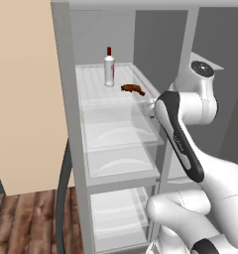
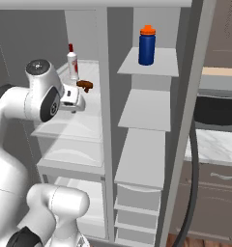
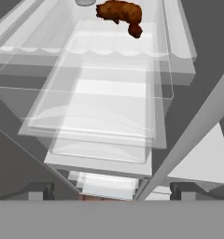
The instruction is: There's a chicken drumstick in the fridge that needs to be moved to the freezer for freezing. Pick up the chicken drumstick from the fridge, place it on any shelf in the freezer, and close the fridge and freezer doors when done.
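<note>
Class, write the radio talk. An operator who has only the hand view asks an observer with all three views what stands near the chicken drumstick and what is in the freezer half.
Operator: I see the chicken drumstick lying on a glass shelf. What stands near it?
Observer: A white red-capped bottle stands upright on the same shelf, further back and to the left, apart from it.
Operator: Does the freezer hold anything?
Observer: Yes. A blue bottle with an orange cap stands upright on the top shelf.
</note>
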Robot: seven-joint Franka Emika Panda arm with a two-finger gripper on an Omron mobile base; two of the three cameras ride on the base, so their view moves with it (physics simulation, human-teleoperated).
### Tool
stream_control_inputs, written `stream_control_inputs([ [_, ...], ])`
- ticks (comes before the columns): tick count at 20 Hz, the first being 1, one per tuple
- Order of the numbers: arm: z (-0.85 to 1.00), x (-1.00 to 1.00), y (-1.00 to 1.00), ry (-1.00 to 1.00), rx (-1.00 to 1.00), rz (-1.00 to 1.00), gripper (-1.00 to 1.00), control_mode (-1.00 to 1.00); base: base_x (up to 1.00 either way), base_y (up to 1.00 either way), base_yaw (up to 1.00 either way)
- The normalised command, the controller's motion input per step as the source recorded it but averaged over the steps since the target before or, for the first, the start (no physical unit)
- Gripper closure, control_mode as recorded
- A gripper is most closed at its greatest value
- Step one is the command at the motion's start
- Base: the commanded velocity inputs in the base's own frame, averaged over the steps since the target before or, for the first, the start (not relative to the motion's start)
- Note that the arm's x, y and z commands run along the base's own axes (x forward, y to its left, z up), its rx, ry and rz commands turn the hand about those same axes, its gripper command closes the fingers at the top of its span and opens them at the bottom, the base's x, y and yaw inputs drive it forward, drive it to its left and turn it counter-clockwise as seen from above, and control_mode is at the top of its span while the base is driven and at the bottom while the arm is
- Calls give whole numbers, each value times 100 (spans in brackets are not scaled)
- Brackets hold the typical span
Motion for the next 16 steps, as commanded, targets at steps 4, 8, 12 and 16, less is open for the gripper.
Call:
stream_control_inputs([
  [4,28,8,7,-2,0,0,-100,-100,0,0,0],
  [8,22,25,6,0,0,0,-100,-100,0,0,0],
  [12,5,39,9,0,0,0,-100,-100,0,0,0],
  [16,0,52,9,0,0,0,-100,-100,0,0,0],
])
